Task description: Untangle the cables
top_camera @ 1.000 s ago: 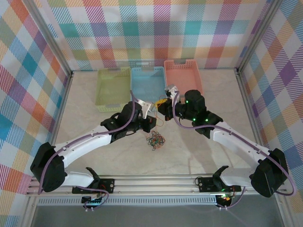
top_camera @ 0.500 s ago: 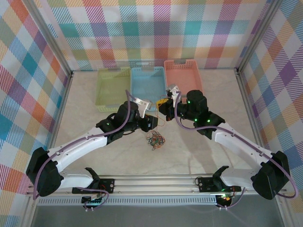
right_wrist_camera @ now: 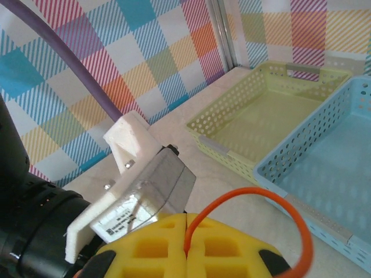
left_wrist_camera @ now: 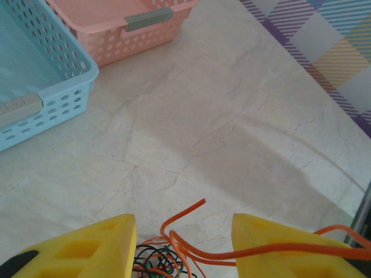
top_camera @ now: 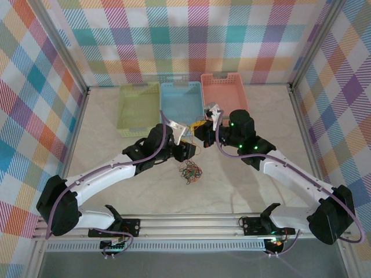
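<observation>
The left hand (left_wrist_camera: 182, 234) sits well above the worktop (left_wrist_camera: 232, 116), its yellow fingers (left_wrist_camera: 81, 249) wide apart and gripping nothing. An orange strand (left_wrist_camera: 186, 209) lies sideways between them and crosses the right finger. Its free end points up and to the right. The tangled cables (top_camera: 191, 171) are heaped on the worktop between the arms, nearer the hands than the bases. The right hand (right_wrist_camera: 185, 240) is pinched together on an orange cable (right_wrist_camera: 272, 198) that arcs up from the fingertips and curves down rightward beside the blue basket (right_wrist_camera: 301, 156).
</observation>
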Available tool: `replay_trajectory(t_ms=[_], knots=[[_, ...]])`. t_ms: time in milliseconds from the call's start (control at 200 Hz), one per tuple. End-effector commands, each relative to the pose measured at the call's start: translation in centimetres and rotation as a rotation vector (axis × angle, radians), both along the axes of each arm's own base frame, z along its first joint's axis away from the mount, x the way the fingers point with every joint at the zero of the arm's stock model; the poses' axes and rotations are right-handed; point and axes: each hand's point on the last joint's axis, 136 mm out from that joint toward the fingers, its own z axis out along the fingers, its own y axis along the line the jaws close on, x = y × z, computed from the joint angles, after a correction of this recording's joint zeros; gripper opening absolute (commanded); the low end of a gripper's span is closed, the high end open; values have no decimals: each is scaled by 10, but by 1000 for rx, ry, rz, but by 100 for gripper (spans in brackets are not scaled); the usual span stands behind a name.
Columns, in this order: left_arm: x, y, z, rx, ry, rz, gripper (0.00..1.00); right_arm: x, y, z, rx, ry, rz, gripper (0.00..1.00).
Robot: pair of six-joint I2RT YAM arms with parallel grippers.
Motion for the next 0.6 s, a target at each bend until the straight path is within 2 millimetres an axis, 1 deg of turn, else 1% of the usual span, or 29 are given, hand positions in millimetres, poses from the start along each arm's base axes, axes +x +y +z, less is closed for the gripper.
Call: replay_trajectory(t_ms=[0,120,315,350,415,445,505,595], knots=[[10,-5,13,-3,-60,-2,45,-3,4,10,42,-12,31,0],[12,-6,12,1,-66,-5,42,-3,6,8,44,-1,40,0],[16,-6,16,-2,-89,9,42,-3,9,5,45,13,53,0],[17,-6,16,-1,-91,11,44,-3,9,4,44,13,53,0],[19,-5,17,3,-96,20,54,-4,8,2,41,19,53,0],[19,-5,16,6,-94,21,56,-4,8,2,40,19,54,0],[19,-7,17,2,-96,13,58,-4,8,1,34,21,58,0],[18,-8,19,-5,-98,8,57,-5,9,0,29,25,63,0]])
